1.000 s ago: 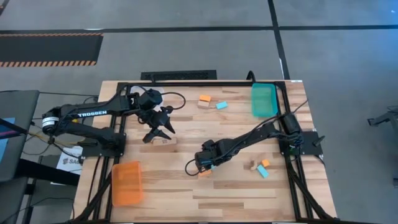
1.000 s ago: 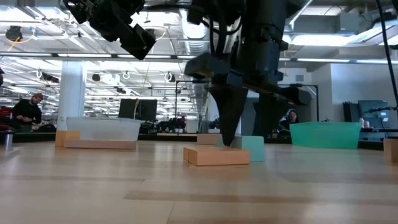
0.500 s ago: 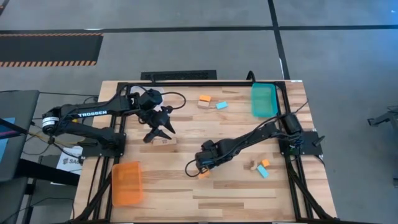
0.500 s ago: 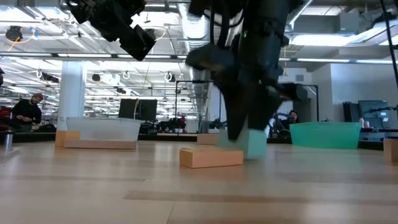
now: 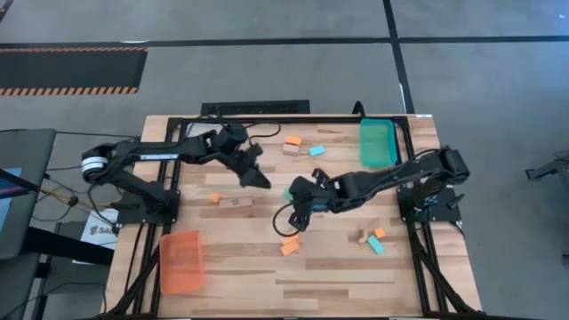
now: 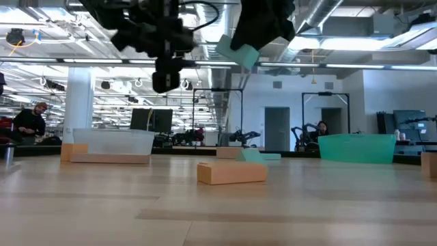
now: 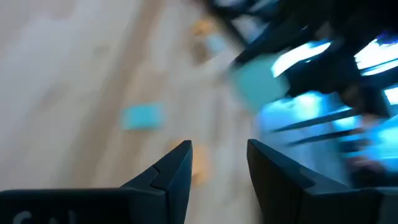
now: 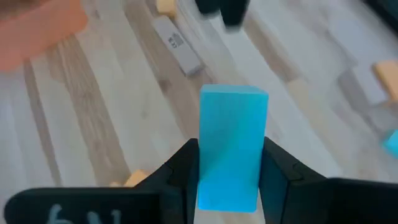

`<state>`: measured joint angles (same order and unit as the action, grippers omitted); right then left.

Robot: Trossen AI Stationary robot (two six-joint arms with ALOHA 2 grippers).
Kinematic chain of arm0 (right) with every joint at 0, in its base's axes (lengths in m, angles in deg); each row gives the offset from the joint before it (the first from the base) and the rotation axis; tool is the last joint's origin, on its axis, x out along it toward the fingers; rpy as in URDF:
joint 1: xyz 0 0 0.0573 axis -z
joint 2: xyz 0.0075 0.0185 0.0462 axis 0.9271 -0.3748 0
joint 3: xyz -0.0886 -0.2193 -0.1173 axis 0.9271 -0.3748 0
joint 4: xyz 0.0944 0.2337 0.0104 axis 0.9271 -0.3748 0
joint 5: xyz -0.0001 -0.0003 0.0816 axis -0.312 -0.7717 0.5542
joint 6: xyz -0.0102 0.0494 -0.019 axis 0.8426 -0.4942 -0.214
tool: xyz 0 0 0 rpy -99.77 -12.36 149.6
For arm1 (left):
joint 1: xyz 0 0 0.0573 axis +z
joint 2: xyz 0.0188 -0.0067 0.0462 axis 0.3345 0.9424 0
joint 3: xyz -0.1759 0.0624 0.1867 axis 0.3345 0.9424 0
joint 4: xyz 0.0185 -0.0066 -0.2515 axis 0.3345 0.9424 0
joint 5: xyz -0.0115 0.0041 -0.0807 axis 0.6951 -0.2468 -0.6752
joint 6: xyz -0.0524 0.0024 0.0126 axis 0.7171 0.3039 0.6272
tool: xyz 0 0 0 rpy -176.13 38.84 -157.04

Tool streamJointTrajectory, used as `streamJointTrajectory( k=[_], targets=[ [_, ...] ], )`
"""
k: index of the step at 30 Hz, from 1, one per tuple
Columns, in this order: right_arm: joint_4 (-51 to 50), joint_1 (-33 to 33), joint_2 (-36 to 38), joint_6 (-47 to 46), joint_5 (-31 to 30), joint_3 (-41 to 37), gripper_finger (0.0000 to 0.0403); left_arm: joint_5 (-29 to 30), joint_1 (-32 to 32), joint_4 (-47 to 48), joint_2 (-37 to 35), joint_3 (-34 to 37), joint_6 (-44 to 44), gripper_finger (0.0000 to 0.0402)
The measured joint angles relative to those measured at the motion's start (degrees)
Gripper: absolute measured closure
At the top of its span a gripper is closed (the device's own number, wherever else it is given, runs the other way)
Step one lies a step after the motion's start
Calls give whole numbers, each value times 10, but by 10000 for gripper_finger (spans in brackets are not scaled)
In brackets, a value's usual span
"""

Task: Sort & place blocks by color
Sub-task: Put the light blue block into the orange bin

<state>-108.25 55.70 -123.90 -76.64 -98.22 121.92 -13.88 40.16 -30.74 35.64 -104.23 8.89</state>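
The right tool point(image 8: 229, 163) is gripping a light blue block point(image 8: 231, 144) between its two fingers and is holding it up in the air above the middle of the counter point(image 5: 356, 276); in the low view the same block point(image 6: 240, 52) is hanging high over the wood, tilted. The left tool point(image 7: 217, 163) is hovering near the middle of the counter, just beside the right one, with its fingers standing partly apart and nothing between them. Below the raised block, an orange block point(image 5: 289, 246) is lying flat on the counter. A tan block point(image 5: 235, 202) and a small orange one point(image 5: 214, 197) are lying under the left arm. Toward the far edge, an orange block point(image 5: 292, 140) is sitting on a tan one, with a light blue block point(image 5: 316, 150) just beside them. Three more blocks, tan, orange and light blue point(image 5: 373, 238), are clustering near the right arm's base. A teal tray point(image 5: 377, 142) is sitting at the far right corner, and an orange tray point(image 5: 180, 261) at the near left.
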Motion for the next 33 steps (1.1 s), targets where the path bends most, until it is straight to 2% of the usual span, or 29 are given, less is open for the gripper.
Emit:
streamJointTrajectory(
  k=[2, 5, 9, 15, 21, 28, 33],
  targets=[
    [-14, 6, 2, 19, -2, 0, 274, -35, 3, -78, 23, 0, 71, 260],
    [-28, 11, 0, 53, -2, -1, 275, -39, -3, -168, 48, 0, 176, 260],
    [-22, 15, -5, 94, 2, -1, 276, -42, -13, -223, 79, -1, 261, 258],
    [-12, 16, -7, 127, 11, -2, 273, -27, -26, -232, 111, 0, 263, 239],
    [-21, 30, -7, 146, 28, -2, 272, -11, -32, -257, 117, 0, 254, 201],
    [-24, 35, -7, 149, 39, -2, 272, 1, -22, -238, 117, 0, 202, 160],
    [-15, 38, -5, 161, 40, 1, 272, 29, -22, -221, 118, -1, 178, 153]
  ],
)
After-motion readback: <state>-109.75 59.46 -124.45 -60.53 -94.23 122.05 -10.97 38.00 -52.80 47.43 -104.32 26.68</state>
